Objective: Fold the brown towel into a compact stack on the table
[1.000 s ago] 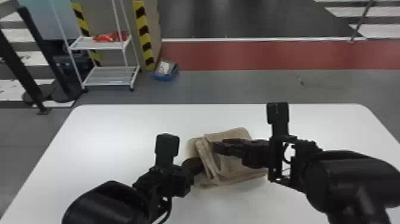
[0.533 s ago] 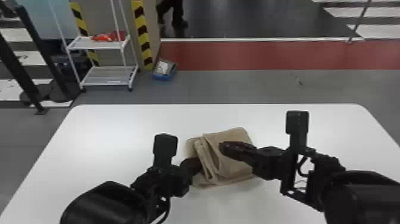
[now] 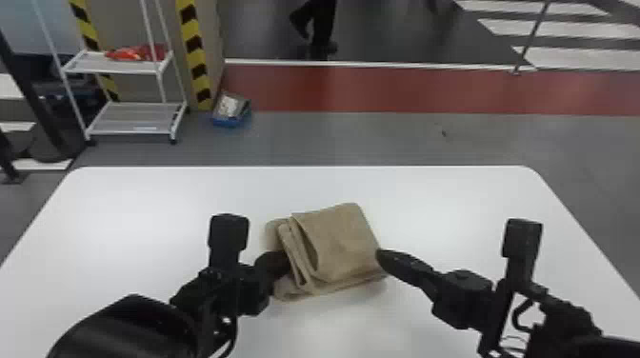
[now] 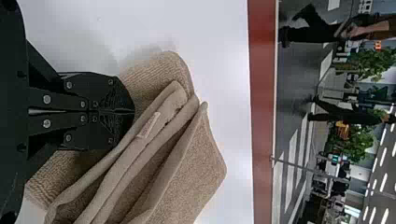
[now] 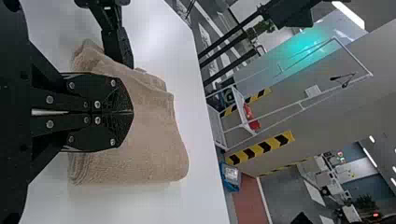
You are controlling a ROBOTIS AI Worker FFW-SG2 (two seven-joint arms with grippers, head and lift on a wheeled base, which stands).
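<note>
Brown towel (image 3: 338, 238): lying on the white table (image 3: 143, 204), folded thick and a little askew; probably close to done, with tidying left.
Left gripper (image 4: 133, 112): at the towel's left side, over its bottom layer (image 4: 154, 67), fingers together with no cloth seen between them.
Right gripper (image 5: 132, 112): in the air near the towel's right edge, fingers together, likewise with no cloth seen between them.
Loose folds (image 4: 140, 154): on the towel's left side, gaping apart. The main risk: if the left gripper slides farther in, it may hook 1 fold and pull it out of line with the rest.
Bottom layer: sticks out past the towel's left folds; a push inward could ruck it up instead of tucking it.
Top panel (image 3: 345, 233): uppermost on the towel; a hard shove from the right gripper, with nothing bracing the left folds, could skew it or slide the whole stack.
</note>
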